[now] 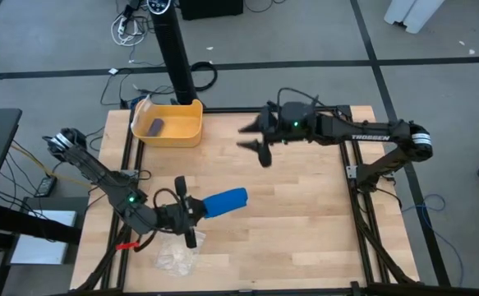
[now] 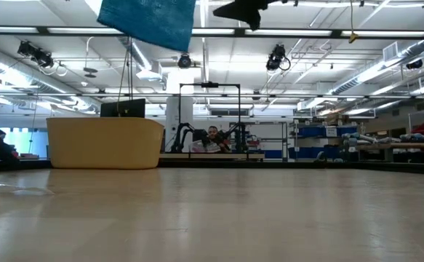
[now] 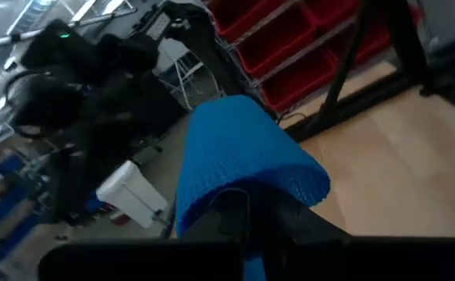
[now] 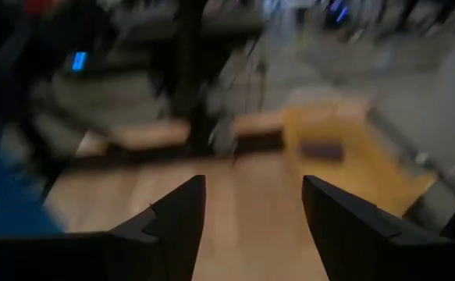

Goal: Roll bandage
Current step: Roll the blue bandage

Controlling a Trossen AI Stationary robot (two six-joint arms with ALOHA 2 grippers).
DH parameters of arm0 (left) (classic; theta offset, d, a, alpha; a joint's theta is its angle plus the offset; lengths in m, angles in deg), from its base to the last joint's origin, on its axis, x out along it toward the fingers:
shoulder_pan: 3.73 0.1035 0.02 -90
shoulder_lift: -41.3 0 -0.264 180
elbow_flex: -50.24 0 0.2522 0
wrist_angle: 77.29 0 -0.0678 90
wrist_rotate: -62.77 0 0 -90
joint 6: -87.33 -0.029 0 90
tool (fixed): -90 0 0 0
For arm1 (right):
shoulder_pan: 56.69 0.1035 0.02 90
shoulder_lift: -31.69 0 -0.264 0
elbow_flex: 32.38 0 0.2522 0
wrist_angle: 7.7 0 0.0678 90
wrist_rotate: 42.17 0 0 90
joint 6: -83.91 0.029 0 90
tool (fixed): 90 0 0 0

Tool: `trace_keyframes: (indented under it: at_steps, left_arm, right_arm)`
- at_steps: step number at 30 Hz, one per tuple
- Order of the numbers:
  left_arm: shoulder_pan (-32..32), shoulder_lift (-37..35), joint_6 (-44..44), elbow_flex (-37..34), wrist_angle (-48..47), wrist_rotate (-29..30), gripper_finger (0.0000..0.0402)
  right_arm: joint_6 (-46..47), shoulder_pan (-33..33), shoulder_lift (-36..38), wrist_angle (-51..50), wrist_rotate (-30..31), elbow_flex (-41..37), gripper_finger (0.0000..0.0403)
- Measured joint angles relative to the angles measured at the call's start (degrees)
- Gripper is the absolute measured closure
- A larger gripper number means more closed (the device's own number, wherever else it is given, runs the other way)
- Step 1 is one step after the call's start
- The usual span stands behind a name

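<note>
The bandage [image 1: 225, 202] is a bright blue roll held up in the air over the table's near left part. It also shows in the low view, the bandage [image 2: 148, 22] high above the tabletop. My left gripper [image 1: 191, 210] is shut on it. My right gripper [image 1: 253, 140] hovers open over the table's far middle, with nothing between its fingers [image 4: 180, 215]. From that wrist view the bandage [image 4: 8, 191] is a blue patch off to one side. My left gripper pinches the roll's left end [image 3: 235, 199] between its two fingers. The fingers come level from the table's left and lie along the roll. The roll sticks out ahead of them toward the table's right, about level and lifted clear of the table.
A yellow bin [image 1: 191, 131] with a small dark purple block [image 1: 156, 126] stands at the far left, beside a black post [image 1: 176, 57]. A clear crinkled plastic bag [image 1: 177, 253] lies near the front left edge. Bare wood [image 1: 305, 222] fills the middle and right.
</note>
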Motion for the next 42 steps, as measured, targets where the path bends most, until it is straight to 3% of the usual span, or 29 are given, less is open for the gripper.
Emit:
trace_keyframes:
  at_steps: [4,7,13,16,18,28,32,35,40,42]
  left_arm:
    - [0.3,-2.6,6.0,0.0,0.3,0.0,0.0383]
    - [0.6,-5.1,10.5,0.0,-0.5,-1.4,0.0383]
    - [2.9,-8.0,15.4,0.0,-0.4,-7.6,0.0383]
    - [4.4,-8.3,15.8,0.0,0.7,-11.8,0.0383]
    - [5.3,-8.2,15.8,0.0,0.9,-13.1,0.0383]
    - [7.6,-8.2,16.4,0.0,1.3,-16.8,0.0383]
    - [7.9,-8.2,15.8,0.0,2.0,-16.8,0.0383]
    - [7.9,-8.2,15.7,0.0,3.2,-17.3,0.0383]
    - [7.9,-8.2,16.8,0.0,3.3,-17.9,0.0383]
    - [7.9,-8.2,18.1,0.0,2.4,-17.9,0.0383]
  right_arm:
    - [-1.5,2.7,0.3,-5.6,-3.4,-2.8,0.0185]
    - [-1.4,4.7,0.2,1.6,-6.8,-10.6,0.0187]
    - [2.7,10.1,-2.7,45.3,-6.5,-30.7,0.0188]
    - [1.6,12.5,-6.6,62.6,-2.5,-34.6,0.0192]
    - [1.5,13.3,-8.7,67.4,-2.0,-34.2,0.0194]
    - [-0.9,13.7,-13.0,62.7,-3.3,-22.6,0.0161]
    - [-2.3,14.5,-14.6,59.6,-3.4,-19.4,0.017]
    - [-3.6,14.5,-16.5,56.8,-1.6,-17.3,0.0216]
    - [-5.8,13.3,-16.7,56.1,1.6,-16.3,0.0363]
    - [-7.6,12.9,-15.1,55.5,1.9,-16.2,0.0389]
